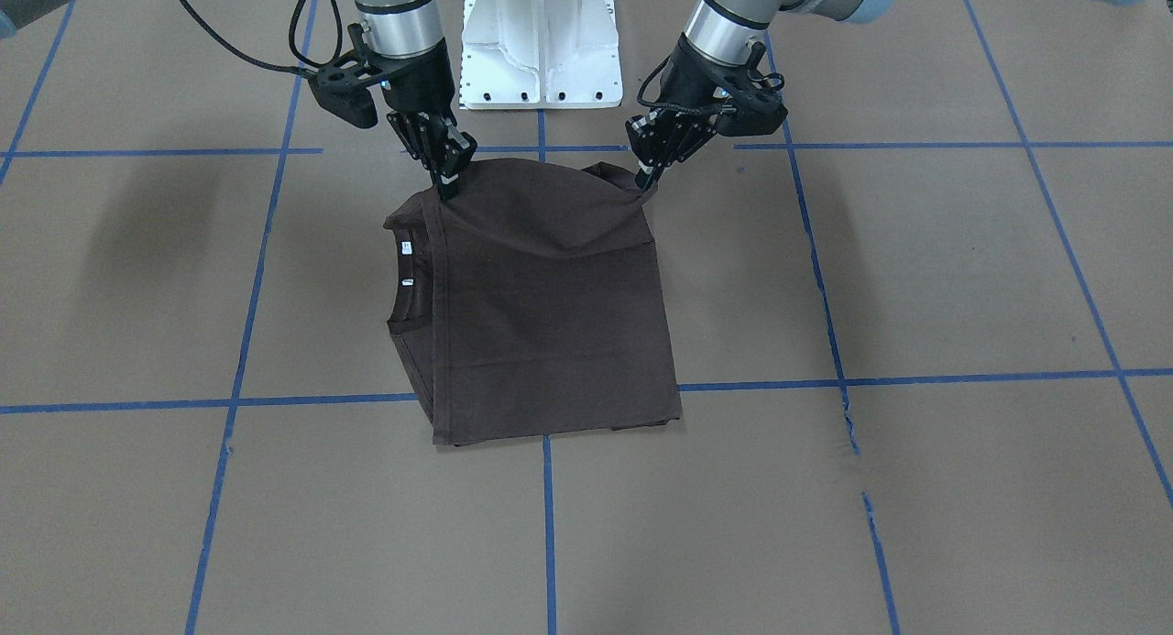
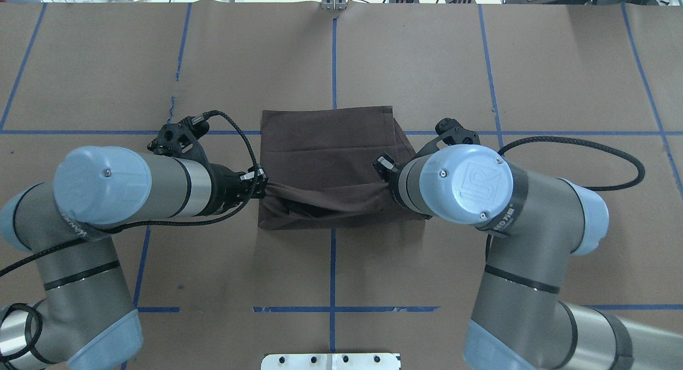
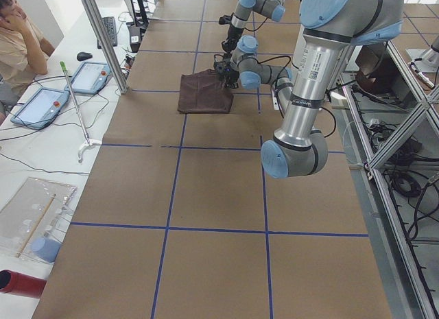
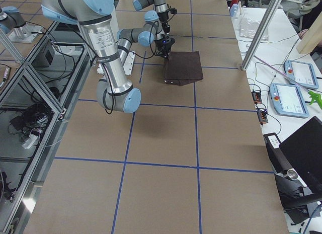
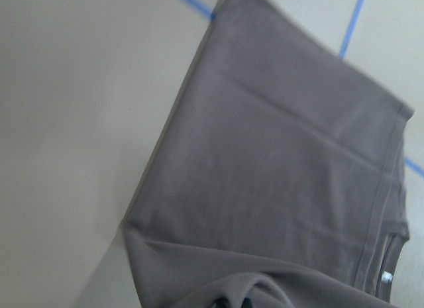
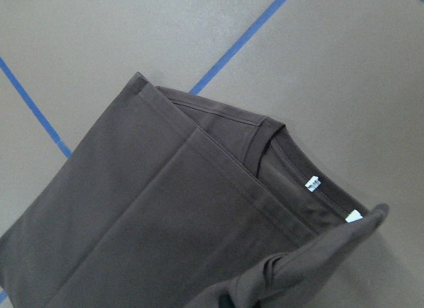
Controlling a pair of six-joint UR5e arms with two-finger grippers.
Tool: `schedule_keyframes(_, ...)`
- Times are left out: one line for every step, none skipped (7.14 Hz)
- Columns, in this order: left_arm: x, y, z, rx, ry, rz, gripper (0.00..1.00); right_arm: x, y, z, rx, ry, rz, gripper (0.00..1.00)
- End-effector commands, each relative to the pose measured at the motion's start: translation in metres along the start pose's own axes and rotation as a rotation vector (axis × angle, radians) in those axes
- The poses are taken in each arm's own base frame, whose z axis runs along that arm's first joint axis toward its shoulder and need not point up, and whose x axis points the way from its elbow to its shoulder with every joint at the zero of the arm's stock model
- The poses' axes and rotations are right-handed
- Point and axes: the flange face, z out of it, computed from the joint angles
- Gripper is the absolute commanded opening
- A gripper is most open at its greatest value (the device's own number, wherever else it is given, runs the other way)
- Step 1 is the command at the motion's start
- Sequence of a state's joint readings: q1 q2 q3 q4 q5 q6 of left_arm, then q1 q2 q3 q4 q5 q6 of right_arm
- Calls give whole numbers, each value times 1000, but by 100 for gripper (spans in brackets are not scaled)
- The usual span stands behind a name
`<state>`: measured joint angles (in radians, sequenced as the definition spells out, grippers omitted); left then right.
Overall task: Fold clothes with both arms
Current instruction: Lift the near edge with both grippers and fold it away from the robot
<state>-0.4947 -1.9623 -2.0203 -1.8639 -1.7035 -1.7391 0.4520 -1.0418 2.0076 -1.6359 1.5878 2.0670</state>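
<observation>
The table (image 1: 916, 278) in front of me is covered in brown paper, marked into large squares by blue tape lines (image 1: 962, 377), and my white pedestal base (image 1: 541, 39) sits at its near edge. My left arm (image 2: 106, 183) and my right arm (image 2: 469, 183) both reach forward and inward over the middle of the table, wrists angled down toward the cloth.

Between them lies the dark brown T-shirt (image 1: 541, 305), folded into a rough rectangle at the table's centre, over a crossing of the tape lines. Its far part rests flat on the paper. The edge nearest my base is lifted off the surface and drawn fairly taut between my two grippers, sagging slightly in the middle.

My left gripper (image 1: 647, 179) is closed on the raised corner on my left side, with a small tab of hem sticking out past the fingers. My right gripper (image 1: 449, 181) is closed on the cloth at the other end of the raised edge; in the overhead view my own wrist hides it.

The ribbed collar (image 1: 403, 287) shows on my right side of the fold, lying open and flat, with two small white labels (image 1: 404, 247) inside the neck.
</observation>
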Motion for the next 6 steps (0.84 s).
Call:
schedule_keyframes(3,-25,19,88,-27,53,0,-37,-33,34,-7,9,12,0)
schedule_keyframes(11,-31,33,125,-34,58,0,-42,-38,41,4,19,13,0)
schedule_keyframes(21,-47,33,159,-29,76,0,-46,-42,49,11,25,13,0)
schedule_keyframes(21,-68,43,196,-49,115,0,-59,-49,70,24,24,23,0)
schedule_keyframes(26,-91,60,245,-61,136,0,-76,-59,92,13,32,17,0)
schedule_keyframes(29,-129,85,306,-74,178,8,-89,-82,114,5,48,-33,6)
